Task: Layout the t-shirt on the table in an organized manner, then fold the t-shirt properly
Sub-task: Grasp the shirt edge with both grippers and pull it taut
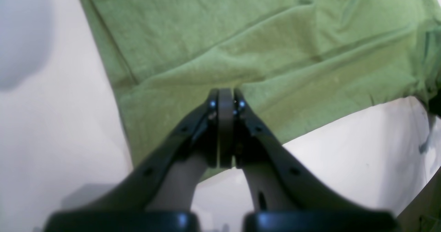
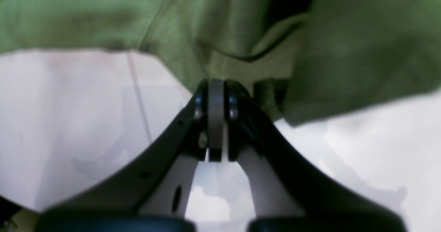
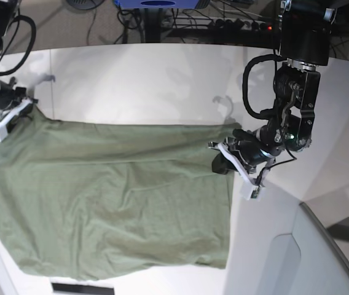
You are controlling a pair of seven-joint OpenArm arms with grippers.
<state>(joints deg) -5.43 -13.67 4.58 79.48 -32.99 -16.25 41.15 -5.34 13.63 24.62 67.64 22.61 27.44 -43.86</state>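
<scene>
Base view, left to right: right gripper sits at the shirt's far left corner, jaws closed on a pinch of cloth; its wrist view shows fabric bunched at the closed tips. Shirt lies spread on the table, mostly flat, a few diagonal creases. Left gripper is at the shirt's right edge, near its far corner, jaws closed above the cloth.

Judgement: still laying out. Once both corners are held, pull them apart evenly and low, keeping tension gentle so creases ease without dragging the cloth.

Pose: left arm hangs from above, wrist bent toward the shirt; right arm mostly out of frame.
</scene>
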